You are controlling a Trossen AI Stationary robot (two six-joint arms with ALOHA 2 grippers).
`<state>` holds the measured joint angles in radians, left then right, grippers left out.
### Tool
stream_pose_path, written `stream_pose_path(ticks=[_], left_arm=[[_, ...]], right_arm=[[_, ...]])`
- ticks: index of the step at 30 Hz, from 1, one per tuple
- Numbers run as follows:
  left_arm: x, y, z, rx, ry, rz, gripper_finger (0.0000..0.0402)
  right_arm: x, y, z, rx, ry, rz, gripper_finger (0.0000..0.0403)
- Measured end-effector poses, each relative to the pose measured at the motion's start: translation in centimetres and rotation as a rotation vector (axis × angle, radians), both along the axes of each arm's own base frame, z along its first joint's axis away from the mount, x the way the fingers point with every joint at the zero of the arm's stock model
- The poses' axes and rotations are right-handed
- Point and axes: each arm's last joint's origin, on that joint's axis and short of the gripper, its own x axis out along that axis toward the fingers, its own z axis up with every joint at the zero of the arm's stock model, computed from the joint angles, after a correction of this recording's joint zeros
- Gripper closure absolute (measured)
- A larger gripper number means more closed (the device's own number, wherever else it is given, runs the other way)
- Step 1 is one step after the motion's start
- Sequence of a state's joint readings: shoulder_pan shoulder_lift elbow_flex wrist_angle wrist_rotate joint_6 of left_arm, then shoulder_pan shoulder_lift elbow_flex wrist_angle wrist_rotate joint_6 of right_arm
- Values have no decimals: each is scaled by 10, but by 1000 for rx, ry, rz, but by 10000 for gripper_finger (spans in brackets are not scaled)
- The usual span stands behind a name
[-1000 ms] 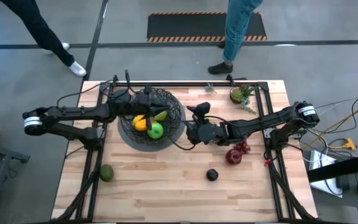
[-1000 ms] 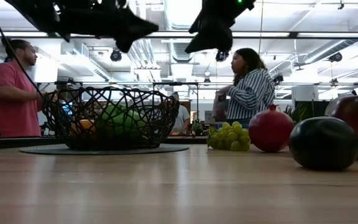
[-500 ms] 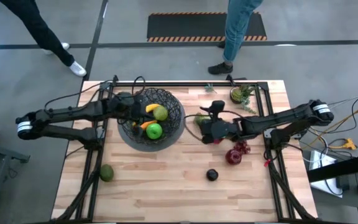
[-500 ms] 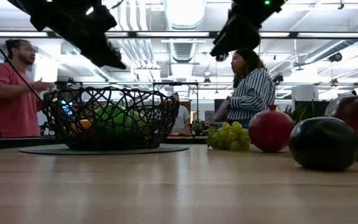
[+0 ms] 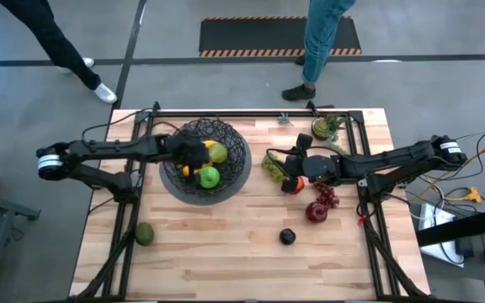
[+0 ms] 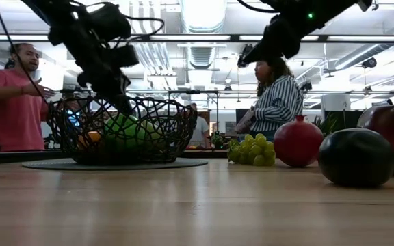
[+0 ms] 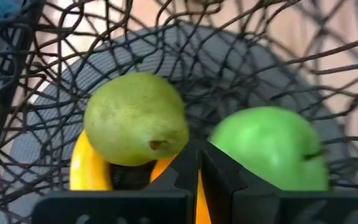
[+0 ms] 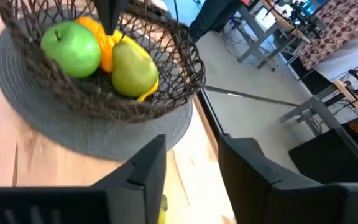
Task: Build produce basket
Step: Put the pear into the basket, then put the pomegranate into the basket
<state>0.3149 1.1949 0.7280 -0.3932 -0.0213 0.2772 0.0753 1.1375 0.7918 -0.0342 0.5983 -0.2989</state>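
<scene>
The basket (image 5: 226,135) of black wire mesh stands on a dark round mat at the far left of the table. It holds a pear (image 7: 135,118), a green apple (image 7: 269,146) and yellow and orange pieces (image 7: 86,174). My left gripper (image 7: 197,155) is shut and reaches down into the basket (image 6: 163,130) between the pear and the apple. My right gripper (image 8: 191,168) hangs open above the table right of the basket, over the green grapes (image 5: 272,164), with nothing between its fingers. A red fruit (image 5: 294,186), dark red grapes (image 5: 327,198), another red fruit (image 5: 316,211), a black fruit (image 5: 287,237) and an avocado (image 5: 144,234) lie on the table. My left gripper has its shut fingertips (image 7: 188,163) down between the pear and the green apple, just over the orange piece (image 7: 166,167). The fingers slant down from the table's left side. Whether they touch any of the fruit, I cannot tell.
A small green potted plant (image 5: 325,128) stands at the far right. A black metal frame (image 5: 251,112) runs along the table's far edge. People stand on the floor beyond it (image 5: 322,42). Bare wood (image 5: 217,244) lies along the near edge between the avocado and the black fruit.
My left gripper, still shut, has come down from above the basket's rim into the basket among the fruit. My right gripper has drawn away from the basket toward the table's right edge and now hangs over the green grapes.
</scene>
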Motion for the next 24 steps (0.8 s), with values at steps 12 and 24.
stream_pose_path(ticks=[12,24], left_arm=[[24,18,-5,160,-31,114,401],[27,32,5,283,-120,252,401]], right_arm=[[1,0,-5,-1,9,-1,344],[1,0,-5,6,5,-4,351]])
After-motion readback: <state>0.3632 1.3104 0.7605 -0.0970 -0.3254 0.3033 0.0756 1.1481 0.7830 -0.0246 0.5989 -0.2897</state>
